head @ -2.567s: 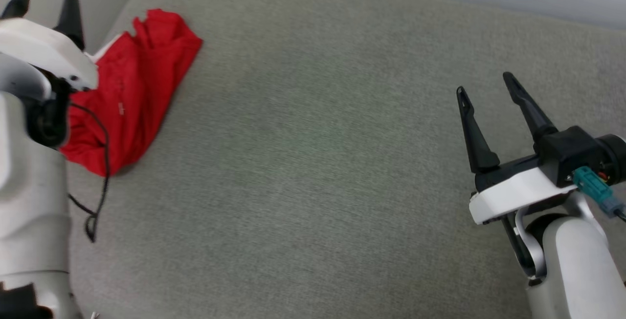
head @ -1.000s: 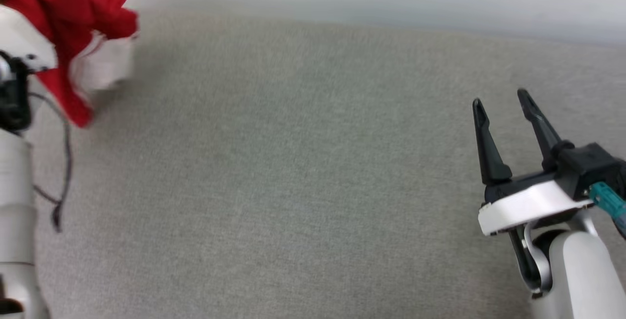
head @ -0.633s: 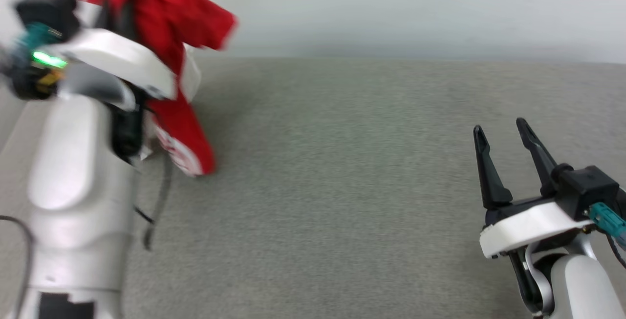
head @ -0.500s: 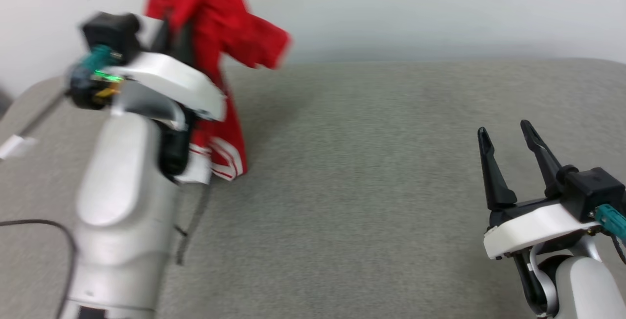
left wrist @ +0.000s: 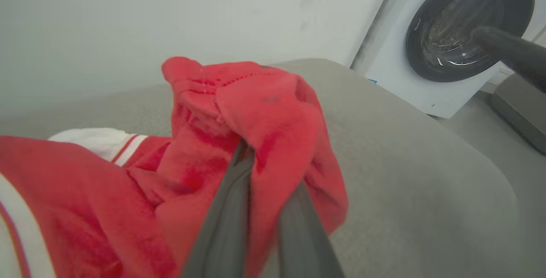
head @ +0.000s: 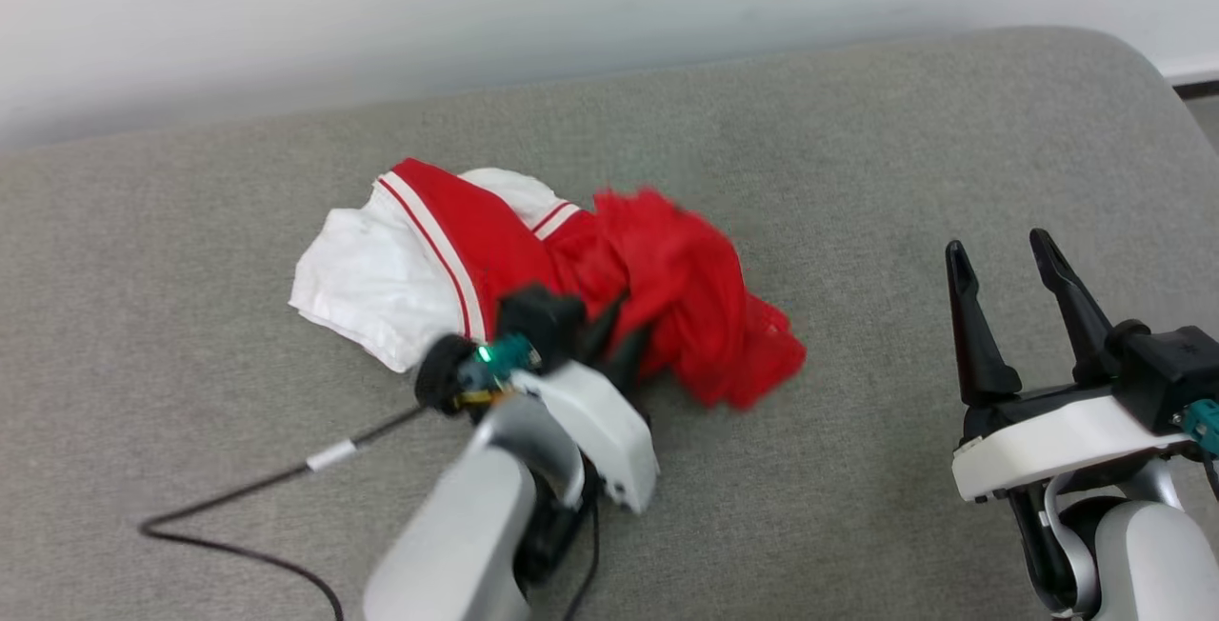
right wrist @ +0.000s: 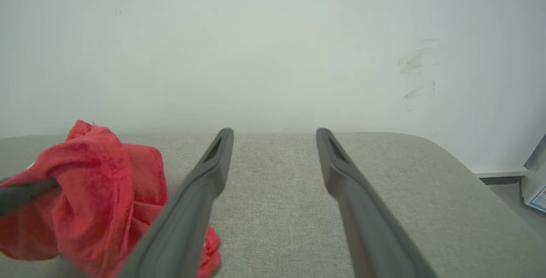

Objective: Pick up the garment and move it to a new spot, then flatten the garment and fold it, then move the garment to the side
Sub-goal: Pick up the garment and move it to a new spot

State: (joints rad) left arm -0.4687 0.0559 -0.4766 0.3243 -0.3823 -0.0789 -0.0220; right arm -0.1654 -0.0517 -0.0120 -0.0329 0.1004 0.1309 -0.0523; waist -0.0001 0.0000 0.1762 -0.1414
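The garment (head: 667, 297), red with a white sleeve and red-white stripe trim, lies crumpled in the middle of the grey cushioned surface (head: 857, 145). My left gripper (head: 617, 335) is shut on a red fold at its near edge. In the left wrist view the garment (left wrist: 256, 111) bunches over my two closed-up fingers (left wrist: 226, 227), hiding their tips. My right gripper (head: 998, 245) stands open at the right, apart from the cloth, nothing between its fingers. The right wrist view has the garment (right wrist: 98, 175) at lower left of the open right gripper (right wrist: 274, 133).
A white wall rises behind the surface. A black cable (head: 238, 497) trails from my left arm across the near left. The surface rounds off at its right corner (head: 1143, 69). A washing machine (left wrist: 460, 35) stands beyond that end.
The head camera swung. My left gripper took the garment off the far left of the surface, lifted it, and carried it to the middle, where it now rests. The right gripper stayed open.
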